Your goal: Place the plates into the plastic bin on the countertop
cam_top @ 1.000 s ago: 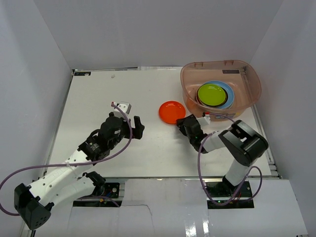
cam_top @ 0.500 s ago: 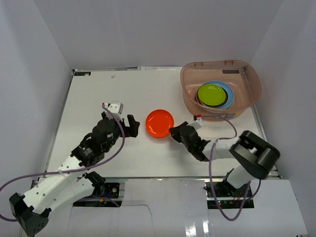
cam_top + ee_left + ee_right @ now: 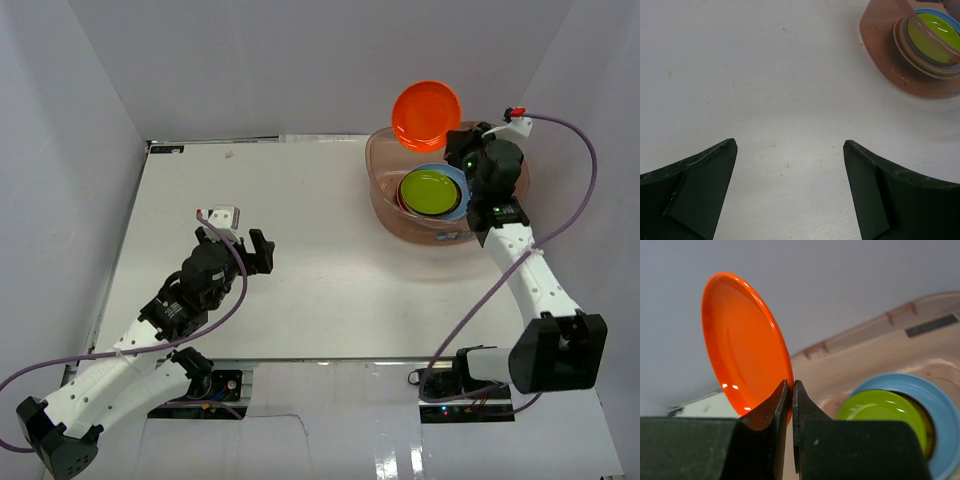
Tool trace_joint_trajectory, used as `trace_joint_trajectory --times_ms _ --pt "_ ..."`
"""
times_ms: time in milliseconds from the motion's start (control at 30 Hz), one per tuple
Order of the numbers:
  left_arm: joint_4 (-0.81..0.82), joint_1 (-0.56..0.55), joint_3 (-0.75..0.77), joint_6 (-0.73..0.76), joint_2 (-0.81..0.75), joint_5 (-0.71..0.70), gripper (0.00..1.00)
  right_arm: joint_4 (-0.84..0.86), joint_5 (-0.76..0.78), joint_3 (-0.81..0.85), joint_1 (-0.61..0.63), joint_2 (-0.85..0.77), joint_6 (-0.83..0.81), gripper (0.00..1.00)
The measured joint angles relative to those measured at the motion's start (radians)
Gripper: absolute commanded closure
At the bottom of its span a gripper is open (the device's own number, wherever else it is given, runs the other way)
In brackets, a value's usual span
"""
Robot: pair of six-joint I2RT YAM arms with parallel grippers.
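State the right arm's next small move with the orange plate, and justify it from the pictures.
Probably lower the right gripper into the plastic bin, levelling the orange plate over the green plate before opening. The plate is pinched at its rim, steeply tilted, above the bin's far side.

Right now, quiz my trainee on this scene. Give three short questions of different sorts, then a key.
1. True or false: the right gripper is shut on the rim of the orange plate, held up above the plastic bin.
2. What colour is the top plate lying in the plastic bin? A. red floral B. green C. gold
3. Fill the blank: the left gripper hangs over the bare white countertop with its jaws ____ and nothing between them.

Key: 1 true; 2 B; 3 open.
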Motion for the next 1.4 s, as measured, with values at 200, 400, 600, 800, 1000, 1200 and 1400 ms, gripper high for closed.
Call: trace_joint_trajectory --times_ms 200,400,600,800,1000,1200,1400 --pt "-0.006 0.007 0.0 0.0 0.017 -0.012 0.02 -0.113 -0.233 0.016 -0.246 0.241 0.012 0.92" --pt "-0.007 0.017 0.0 0.0 0.048 -0.013 0.02 -0.207 -0.317 0.014 -0.282 0.365 0.038 0.53" --pt "-0.007 0.025 0.0 -0.001 0.058 -0.016 0.02 -0.23 -0.27 0.013 -0.276 0.32 0.042 0.07" --pt "-0.007 0.026 0.002 -0.022 0.062 -0.008 0.02 -0.252 -0.208 -0.021 -0.276 0.09 0.015 0.1" --pt "-0.013 0.026 0.067 -0.057 0.057 0.051 0.02 -0.238 -0.281 -0.166 -0.235 -0.235 -0.017 0.1" --pt "-0.013 0.026 0.176 -0.08 0.024 0.11 0.02 -0.302 -0.425 -0.366 -0.108 -0.589 -0.013 0.1" --pt "-0.041 0.026 0.189 -0.116 -0.134 0.111 0.02 -0.358 -0.451 -0.388 -0.109 -0.899 -0.006 0.1"
